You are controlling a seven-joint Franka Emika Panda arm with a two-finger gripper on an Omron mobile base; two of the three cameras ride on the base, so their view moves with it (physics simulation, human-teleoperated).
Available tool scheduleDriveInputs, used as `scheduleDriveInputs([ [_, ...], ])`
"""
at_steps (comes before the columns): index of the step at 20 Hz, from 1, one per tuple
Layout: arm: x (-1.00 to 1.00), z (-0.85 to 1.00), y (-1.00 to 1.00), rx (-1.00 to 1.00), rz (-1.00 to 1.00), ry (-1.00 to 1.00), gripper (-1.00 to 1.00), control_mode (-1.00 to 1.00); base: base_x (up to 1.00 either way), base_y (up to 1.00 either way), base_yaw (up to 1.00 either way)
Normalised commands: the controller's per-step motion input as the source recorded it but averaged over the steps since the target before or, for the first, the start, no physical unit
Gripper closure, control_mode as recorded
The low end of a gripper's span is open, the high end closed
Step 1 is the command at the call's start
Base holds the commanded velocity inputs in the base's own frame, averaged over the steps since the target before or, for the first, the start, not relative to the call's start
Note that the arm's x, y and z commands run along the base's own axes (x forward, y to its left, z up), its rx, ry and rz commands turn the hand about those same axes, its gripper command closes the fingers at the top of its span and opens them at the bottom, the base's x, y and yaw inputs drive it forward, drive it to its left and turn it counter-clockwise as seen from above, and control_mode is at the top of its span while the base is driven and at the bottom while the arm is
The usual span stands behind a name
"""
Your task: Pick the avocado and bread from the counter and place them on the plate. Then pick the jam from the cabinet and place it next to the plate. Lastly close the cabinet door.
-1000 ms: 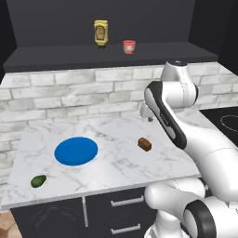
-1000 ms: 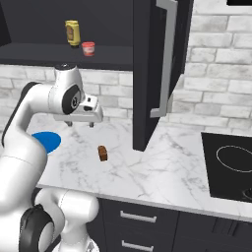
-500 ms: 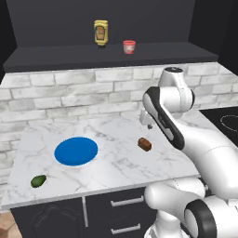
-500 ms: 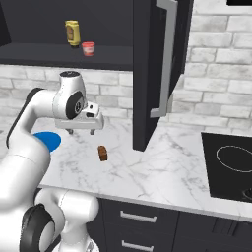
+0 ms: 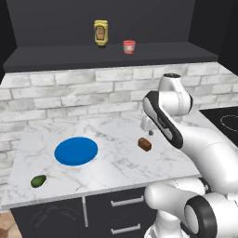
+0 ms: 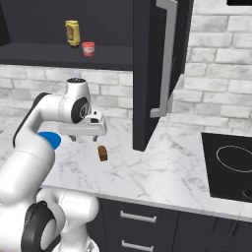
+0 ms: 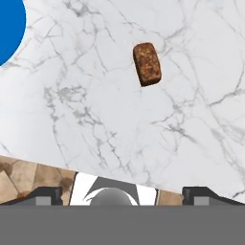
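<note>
No step is complete: the pincer [image 6: 84, 138], fingers wide and empty, hangs above the counter [image 5: 116, 172] with the bread [image 7: 147, 63] just ahead below it, the avocado [image 5: 38, 180] beyond the bare plate [image 5: 76, 150], the jam [image 6: 88, 48] shelved above, door [image 6: 157, 64] open.

base views flank arm | hand view overhead | shared: bread [image 5: 144, 144]

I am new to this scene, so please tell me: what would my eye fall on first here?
The bright blue plate on the white marble counter, left of the small brown bread. Then the open black cabinet door, and the red jam on the cabinet shelf beside a yellow bottle.
</note>
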Motion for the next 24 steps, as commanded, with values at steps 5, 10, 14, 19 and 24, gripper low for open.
scheduleDriveInputs([
  [5,0.08,-0.26,-0.12,0.00,0.05,0.03,-1.00,-1.00,0.00,0.00,0.00],
  [10,0.11,-0.23,-0.02,0.00,0.05,0.01,-1.00,-1.00,0.00,0.00,0.00],
  [14,0.15,-0.19,0.00,0.00,0.07,0.00,-1.00,-1.00,0.00,0.00,0.00],
  [19,0.15,-0.14,0.00,0.00,0.05,0.00,-1.00,-1.00,0.00,0.00,0.00],
  [24,0.20,-0.18,0.00,0.00,0.04,0.01,-1.00,-1.00,0.00,0.00,0.00],
])
